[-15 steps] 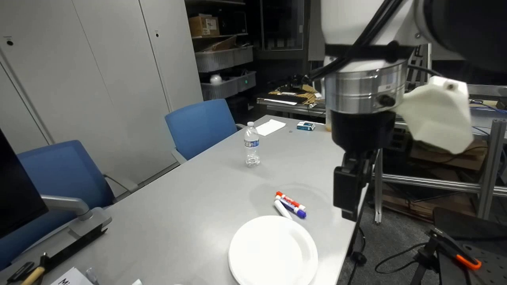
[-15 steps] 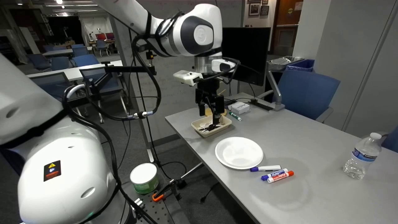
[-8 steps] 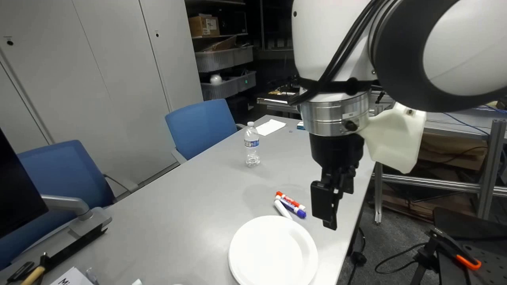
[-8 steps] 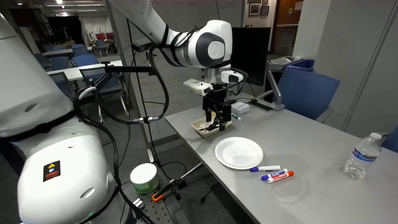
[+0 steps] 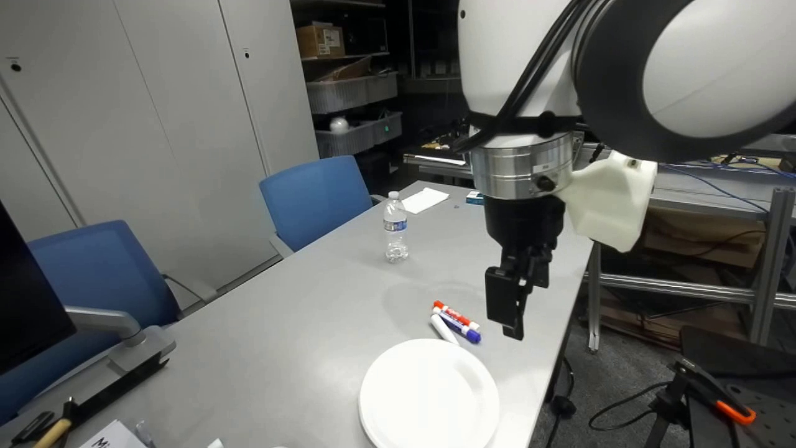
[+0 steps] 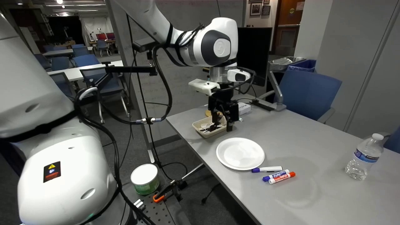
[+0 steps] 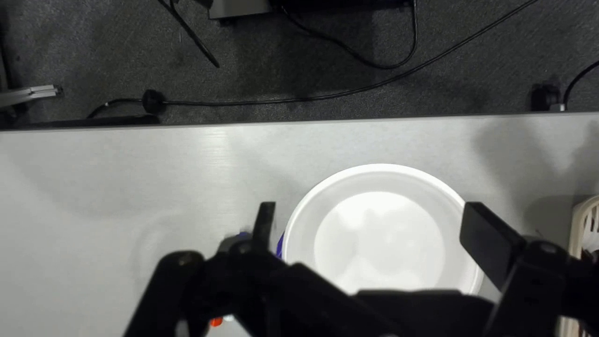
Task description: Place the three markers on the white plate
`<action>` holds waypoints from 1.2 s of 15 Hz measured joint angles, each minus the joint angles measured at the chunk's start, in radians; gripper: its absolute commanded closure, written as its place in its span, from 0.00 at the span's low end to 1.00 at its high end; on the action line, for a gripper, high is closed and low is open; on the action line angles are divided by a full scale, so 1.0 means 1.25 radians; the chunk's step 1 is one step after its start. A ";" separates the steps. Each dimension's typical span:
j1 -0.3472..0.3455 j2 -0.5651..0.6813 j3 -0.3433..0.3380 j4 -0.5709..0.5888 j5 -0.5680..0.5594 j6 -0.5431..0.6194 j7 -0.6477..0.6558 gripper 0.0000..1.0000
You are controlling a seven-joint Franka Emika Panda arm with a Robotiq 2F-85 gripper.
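Hanging, 2 jaws parted: gripper (image 7: 368,222) seemingly above white plate (image 6: 240,153)

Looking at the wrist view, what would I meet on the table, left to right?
Red marker end, blue marker cap, white plate, beige tray. The tool overlaps several of these, so it's left out.

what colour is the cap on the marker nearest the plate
The cap is blue-purple; it shows best in an exterior view, next to the plate.
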 measured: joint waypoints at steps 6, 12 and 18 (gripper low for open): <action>-0.025 0.030 -0.093 0.037 -0.005 0.030 -0.087 0.00; -0.045 0.122 -0.142 0.083 0.025 0.100 -0.124 0.00; -0.044 0.133 -0.142 0.089 0.017 0.100 -0.112 0.00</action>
